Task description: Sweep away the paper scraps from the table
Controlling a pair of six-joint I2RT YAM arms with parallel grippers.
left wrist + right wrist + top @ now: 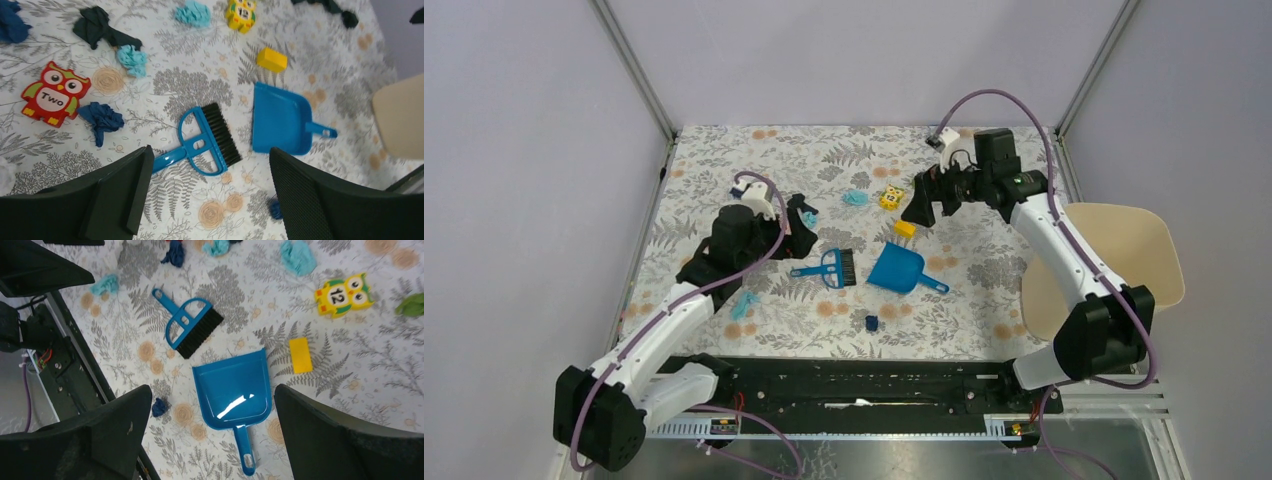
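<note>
Closest to the lens in the left wrist view are the two black fingers (117, 195) of the left end effector (211, 162), spread wide with nothing between them. Directly beyond that gap the blue brush (207, 142) lies flat on the surface (165, 65). Its long axis runs slantwise, with the handle toward the left arm's side and the black bristles toward the blue dustpan (280, 120) just beside it. The right end effector (212, 390) also stands wide apart and empty, hovering beyond the dustpan. The dustpan's mouth faces the brush and its handle points toward the near right of the surface. So the left arm is nearer the brush and the right arm nearer the dustpan. The coming move probably turns on the left fingers straddling that slanted handle crosswise.

The paper scraps (132, 59) lie scattered on the surface, mostly left of and beyond the brush, with none in the dustpan. Counted across the views there appear to be eight: three light cyan, three dark blue and two dark green, though an arm may hide another. One dark blue wad (160, 406) sits toward the near edge. There is also one brush, one dustpan, one yellow block (271, 59), one red owl toy (54, 95) and one yellow owl toy (241, 14).
</note>
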